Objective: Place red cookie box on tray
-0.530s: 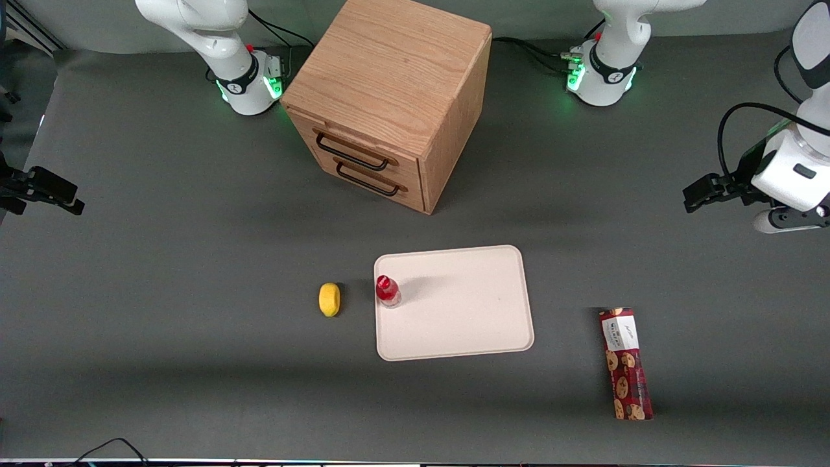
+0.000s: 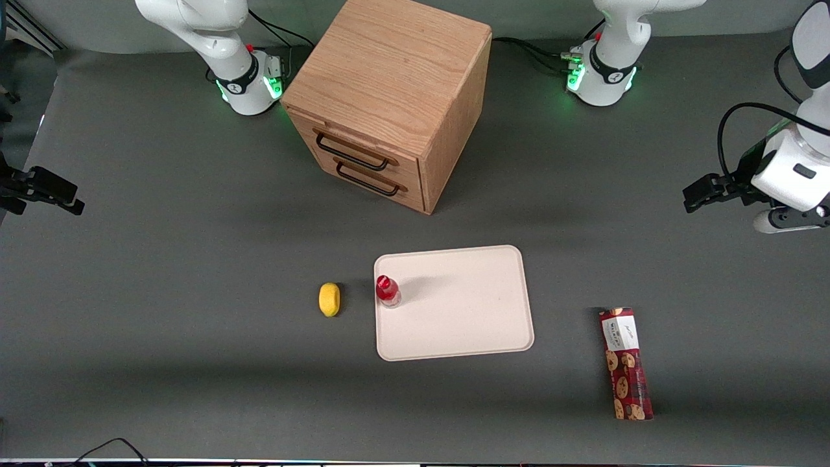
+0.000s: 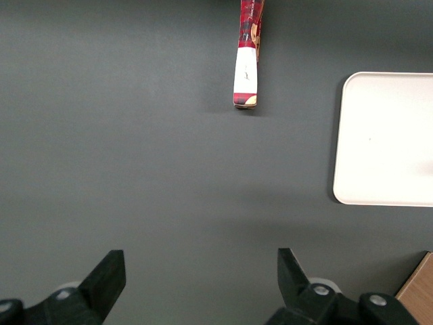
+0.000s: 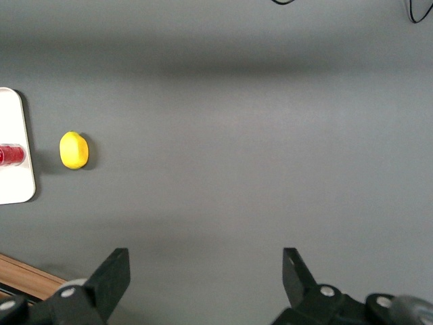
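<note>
Front view: left gripper (image 2: 691, 194) is hanging high at the table's working-arm end, fingers spread and empty, red cookie box (image 2: 626, 363) lying flat at the cream tray's (image 2: 480, 324) 4 o'clock, well apart; best descending to straddle the box's narrow width near mid-length.

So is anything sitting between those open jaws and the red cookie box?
No. In the left wrist view, only bare grey table lies between the open gripper and the red cookie box.

Oak drawer cabinet (image 2: 389, 97), grey tabletop (image 2: 162, 259)
</note>
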Controlling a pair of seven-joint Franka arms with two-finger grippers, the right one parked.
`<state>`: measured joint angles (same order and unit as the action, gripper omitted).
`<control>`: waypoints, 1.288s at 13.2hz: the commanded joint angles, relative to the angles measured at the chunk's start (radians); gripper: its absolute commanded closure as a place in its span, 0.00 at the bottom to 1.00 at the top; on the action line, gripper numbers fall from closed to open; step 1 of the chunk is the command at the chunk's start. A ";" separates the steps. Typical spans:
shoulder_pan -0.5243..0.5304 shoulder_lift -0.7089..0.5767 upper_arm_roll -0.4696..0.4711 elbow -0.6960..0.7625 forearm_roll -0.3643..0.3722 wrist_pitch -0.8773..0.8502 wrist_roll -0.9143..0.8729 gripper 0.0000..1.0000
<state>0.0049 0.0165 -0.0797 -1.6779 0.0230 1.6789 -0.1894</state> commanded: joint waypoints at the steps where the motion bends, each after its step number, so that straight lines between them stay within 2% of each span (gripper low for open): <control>1: -0.009 0.014 0.006 0.032 -0.001 -0.027 0.015 0.00; 8: -0.010 0.025 0.003 0.049 -0.003 -0.013 0.015 0.00; 12: -0.013 0.184 -0.031 0.223 -0.006 -0.016 -0.005 0.00; 17: -0.022 0.391 -0.055 0.336 0.005 0.080 0.001 0.00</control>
<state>-0.0037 0.3135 -0.1383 -1.4305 0.0225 1.7327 -0.1914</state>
